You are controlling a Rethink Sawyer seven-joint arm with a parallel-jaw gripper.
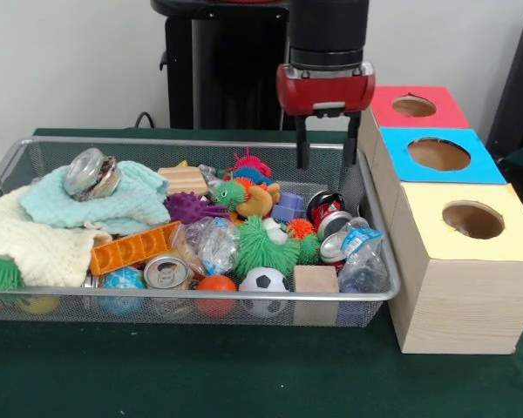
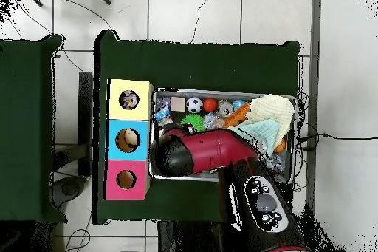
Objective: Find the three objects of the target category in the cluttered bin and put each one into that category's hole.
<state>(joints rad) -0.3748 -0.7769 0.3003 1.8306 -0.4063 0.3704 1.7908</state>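
The gripper (image 1: 327, 148) hangs with jaws spread wide and empty over the wire bin's (image 1: 379, 261) corner nearest the boxes; the crushed red can (image 1: 325, 207) lies just below them.

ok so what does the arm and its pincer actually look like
In the front view, the arm's last link is a black cylinder ending in a glossy red collar with a grey plate underneath. Two thin, straight black fingers form the pincer. From overhead, the arm is a rounded red shell with a black end cap, and the base section is black with a grey oval patch carrying dark buttons.
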